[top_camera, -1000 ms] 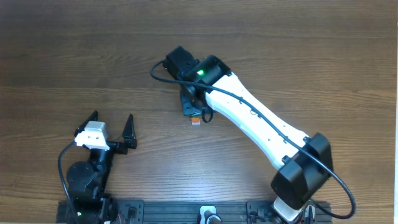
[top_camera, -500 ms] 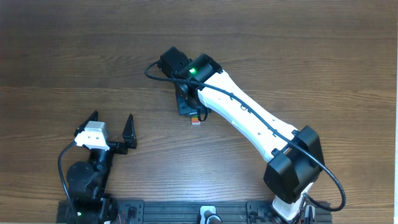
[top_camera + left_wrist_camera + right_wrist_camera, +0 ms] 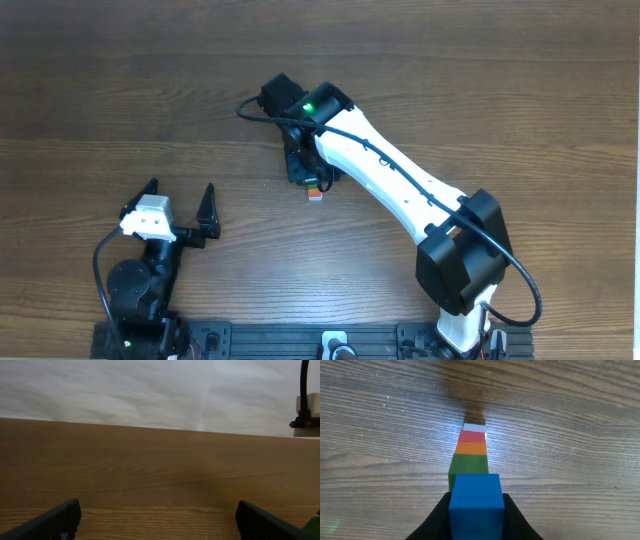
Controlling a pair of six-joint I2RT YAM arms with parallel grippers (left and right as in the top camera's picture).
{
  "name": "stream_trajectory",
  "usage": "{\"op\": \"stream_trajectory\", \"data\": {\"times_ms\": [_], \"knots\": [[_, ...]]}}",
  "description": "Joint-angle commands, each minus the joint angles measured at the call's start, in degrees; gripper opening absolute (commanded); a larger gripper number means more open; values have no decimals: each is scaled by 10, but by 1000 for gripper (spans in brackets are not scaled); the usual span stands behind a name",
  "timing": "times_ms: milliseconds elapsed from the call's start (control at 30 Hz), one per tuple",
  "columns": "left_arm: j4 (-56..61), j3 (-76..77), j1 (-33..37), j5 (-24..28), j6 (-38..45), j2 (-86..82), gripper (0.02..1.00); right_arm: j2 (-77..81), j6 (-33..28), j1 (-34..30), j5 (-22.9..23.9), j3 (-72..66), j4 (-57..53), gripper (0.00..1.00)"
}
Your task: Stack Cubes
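Right arm (image 3: 390, 180) has lowered slightly over mid-table; left arm (image 3: 140, 280) hasn't budged.
Nearest you, by the near-left corner of the table (image 3: 500, 80), your left gripper (image 3: 181, 186) sits spread wide and empty, likely parked clear so it can't knock anything. Farther out, mid-table, your right gripper (image 3: 476, 510) is clamped on the blue cube (image 3: 475, 497), fingers on two opposite sides so its underside is free to seat. It sits square over the green cube (image 3: 469, 465) topping the stack (image 3: 471, 455); orange (image 3: 471, 448), red (image 3: 473, 436) and white (image 3: 474, 427) follow down to the wood. You can't tell whether it already rests on green.
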Motion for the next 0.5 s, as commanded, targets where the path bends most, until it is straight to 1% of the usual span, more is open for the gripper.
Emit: {"op": "stream_trajectory", "data": {"times_ms": [33, 500], "knots": [[1, -4, -3, 6, 8, -5, 1000, 5, 3, -3, -5, 11, 5, 12], [1, -4, -3, 6, 8, -5, 1000, 5, 4, -1, -10, 10, 1, 12]]}}
